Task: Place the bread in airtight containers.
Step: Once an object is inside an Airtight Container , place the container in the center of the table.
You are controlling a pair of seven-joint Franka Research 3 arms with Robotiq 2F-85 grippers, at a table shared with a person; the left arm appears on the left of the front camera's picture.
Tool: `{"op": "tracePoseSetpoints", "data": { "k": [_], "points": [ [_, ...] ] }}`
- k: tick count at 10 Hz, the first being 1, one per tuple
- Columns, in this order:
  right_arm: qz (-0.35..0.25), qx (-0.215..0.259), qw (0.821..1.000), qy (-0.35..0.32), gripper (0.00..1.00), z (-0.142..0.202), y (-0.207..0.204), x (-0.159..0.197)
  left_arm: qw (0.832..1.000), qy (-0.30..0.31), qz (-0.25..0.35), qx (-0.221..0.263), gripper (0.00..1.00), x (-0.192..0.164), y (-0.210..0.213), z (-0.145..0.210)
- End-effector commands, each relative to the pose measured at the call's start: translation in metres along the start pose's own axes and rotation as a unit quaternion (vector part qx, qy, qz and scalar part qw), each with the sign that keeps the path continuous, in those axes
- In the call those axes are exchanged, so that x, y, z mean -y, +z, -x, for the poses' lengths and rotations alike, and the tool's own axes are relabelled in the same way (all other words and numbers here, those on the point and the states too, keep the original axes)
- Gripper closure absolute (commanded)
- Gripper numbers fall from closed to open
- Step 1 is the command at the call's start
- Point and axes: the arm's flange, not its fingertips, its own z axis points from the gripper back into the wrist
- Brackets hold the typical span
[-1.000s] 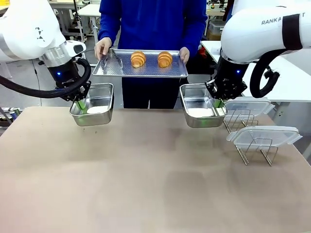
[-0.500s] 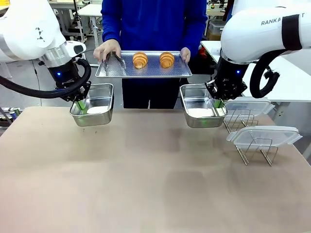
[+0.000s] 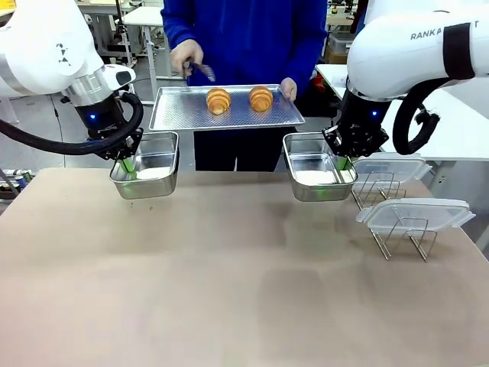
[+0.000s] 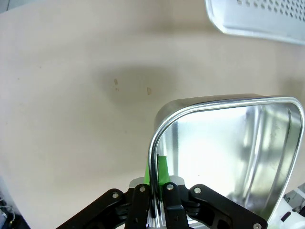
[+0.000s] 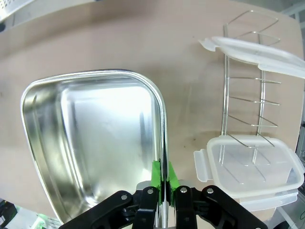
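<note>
Nearest the robot, the brown table (image 3: 229, 290) lies bare and wide, with open room right across the middle. Moving out to the right edge, a wire rack (image 3: 405, 233) carries two clear clip lids, one nearer (image 3: 416, 212) and one farther (image 3: 390, 166), both apart from the steel boxes.

Further out on the left, the left gripper (image 3: 127, 166) is closed tight, green pads pinching the near left rim of the left container (image 3: 145, 187). It is shiny steel with rounded corners, and nothing is inside it. On the right it's the same story: the right gripper (image 3: 344, 163) is clamped on the right rim of the right container (image 3: 321, 191), just beside the farther lid, its inside bare and mirror-bright. Both boxes are at the table's far edge, well apart, with a clear gap between them. They hang above the table.

Writing? The right arm's white shell reads "RANKA" (image 3: 432, 34); the rest is cut off.

Beyond the far edge, a person holds a perforated tray (image 3: 179, 115) above and between the boxes, gripping its right end with one hand (image 3: 289, 88). Two golden-brown, ridged croissants, left one (image 3: 218, 100) and right one (image 3: 261, 98), sit side by side on the tray. The other hand (image 3: 186, 55) holds tongs (image 3: 202, 71) raised above the tray's left part.
</note>
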Motion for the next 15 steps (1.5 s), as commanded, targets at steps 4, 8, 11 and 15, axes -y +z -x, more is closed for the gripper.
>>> {"op": "tracePoseSetpoints", "data": {
  "k": [4, 8, 11, 15],
  "points": [
    [0.006, 0.006, 1.0, -0.007, 1.0, -0.0008, 0.003, 0.0, 1.0, 0.002, 0.002, 0.004, 0.99, -0.0006, 0.0041, -0.0002],
    [0.006, 0.006, 1.0, -0.007, 1.0, -0.0008, 0.003, 0.0, 1.0, 0.002, 0.002, 0.004, 0.99, -0.0006, 0.0041, -0.0002],
    [0.006, 0.006, 1.0, -0.007, 1.0, -0.0008, 0.003, 0.0, 1.0, 0.002, 0.002, 0.004, 0.99, -0.0006, 0.0041, -0.0002],
    [0.006, 0.006, 1.0, -0.007, 1.0, -0.0008, 0.003, 0.0, 1.0, 0.002, 0.002, 0.004, 0.99, -0.0006, 0.0041, -0.0002]
  ]
}}
